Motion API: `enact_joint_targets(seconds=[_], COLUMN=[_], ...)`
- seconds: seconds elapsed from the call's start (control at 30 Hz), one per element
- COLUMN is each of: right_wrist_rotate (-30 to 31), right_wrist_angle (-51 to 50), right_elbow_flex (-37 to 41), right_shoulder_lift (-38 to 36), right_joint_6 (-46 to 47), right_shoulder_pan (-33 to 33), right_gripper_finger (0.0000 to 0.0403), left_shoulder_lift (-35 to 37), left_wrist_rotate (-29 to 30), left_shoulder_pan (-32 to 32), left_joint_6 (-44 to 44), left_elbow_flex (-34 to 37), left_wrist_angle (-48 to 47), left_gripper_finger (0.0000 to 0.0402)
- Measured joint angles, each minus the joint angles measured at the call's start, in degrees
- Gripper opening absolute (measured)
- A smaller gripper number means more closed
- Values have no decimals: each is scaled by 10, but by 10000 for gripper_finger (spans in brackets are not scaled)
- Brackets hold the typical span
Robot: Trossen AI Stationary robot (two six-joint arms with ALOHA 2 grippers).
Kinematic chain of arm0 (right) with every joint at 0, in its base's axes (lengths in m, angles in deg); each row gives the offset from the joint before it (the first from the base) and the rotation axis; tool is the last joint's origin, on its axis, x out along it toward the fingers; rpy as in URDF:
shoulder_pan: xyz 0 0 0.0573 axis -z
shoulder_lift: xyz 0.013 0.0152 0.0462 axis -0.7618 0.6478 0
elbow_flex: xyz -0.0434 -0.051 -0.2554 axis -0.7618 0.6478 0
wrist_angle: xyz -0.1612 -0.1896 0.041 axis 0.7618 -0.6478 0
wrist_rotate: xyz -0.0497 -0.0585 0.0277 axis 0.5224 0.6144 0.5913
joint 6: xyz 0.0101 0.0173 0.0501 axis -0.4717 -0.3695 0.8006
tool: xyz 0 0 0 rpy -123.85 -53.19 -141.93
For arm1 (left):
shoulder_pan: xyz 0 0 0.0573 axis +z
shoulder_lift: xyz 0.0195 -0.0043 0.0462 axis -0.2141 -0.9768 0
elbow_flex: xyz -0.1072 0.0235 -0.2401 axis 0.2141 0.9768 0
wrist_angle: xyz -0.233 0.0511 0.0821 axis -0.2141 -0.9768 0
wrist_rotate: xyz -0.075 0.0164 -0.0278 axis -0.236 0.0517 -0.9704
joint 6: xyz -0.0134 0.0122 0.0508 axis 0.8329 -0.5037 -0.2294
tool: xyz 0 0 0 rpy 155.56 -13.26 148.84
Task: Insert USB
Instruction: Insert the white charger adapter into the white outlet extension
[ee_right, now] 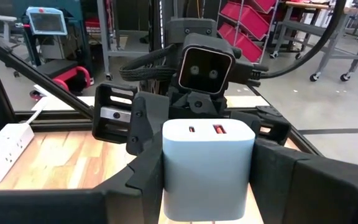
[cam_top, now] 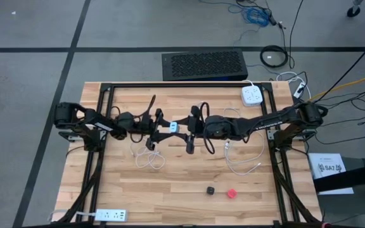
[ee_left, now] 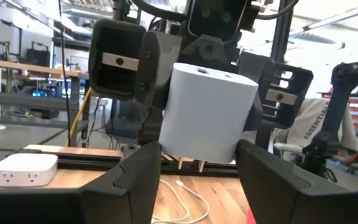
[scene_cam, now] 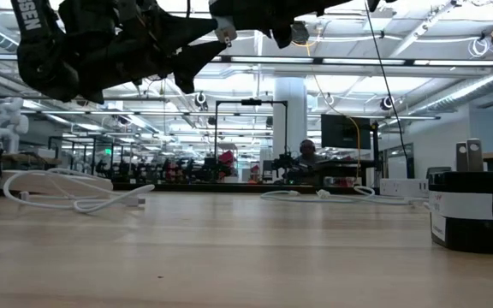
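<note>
The charger's [ee_right: 208, 169] lower end is cut off at the right wrist picture's edge. In the overhead picture the charger [cam_top: 173, 128] is too small to make out its ports. A black container [scene_cam: 476, 210] on the tabletop [scene_cam: 229, 257] is cropped at the low picture's right edge.

Both arms meet mid-table, left pincer [cam_top: 159, 126] spread, right pincer [cam_top: 184, 128] clamped.

White two-port charger [ee_right: 208, 168], airborne, prongs down.
</note>
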State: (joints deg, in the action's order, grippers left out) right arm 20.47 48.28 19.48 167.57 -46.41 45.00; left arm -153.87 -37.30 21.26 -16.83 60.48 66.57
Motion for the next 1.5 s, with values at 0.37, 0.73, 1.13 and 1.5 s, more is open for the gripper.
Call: enact_joint_targets(seconds=[0.37, 0.73, 1.13, 1.5], right_wrist_rotate=[-20, -18, -15, -16], right_wrist_angle=[2, -5, 13, -161], right_elbow_flex=[0, 1, 0, -82], right_shoulder_lift=[0, 0, 2, -2], right_joint_6=[15, 24, 17, -17], right_shoulder_pan=[0, 1, 1, 1], right_gripper_finger=[157, 157, 281, 287], left_shoulder_lift=[0, 1, 1, 3], left_wrist_rotate=[-4, -7, 9, 18], left_shoulder_pan=[-1, -9, -12, -11], left_joint_6=[7, -29, -38, -54], left_elbow_flex=[-26, -41, -47, -49], left_wrist_angle=[1, -40, -43, -93], left_gripper_finger=[249, 220, 194, 194])
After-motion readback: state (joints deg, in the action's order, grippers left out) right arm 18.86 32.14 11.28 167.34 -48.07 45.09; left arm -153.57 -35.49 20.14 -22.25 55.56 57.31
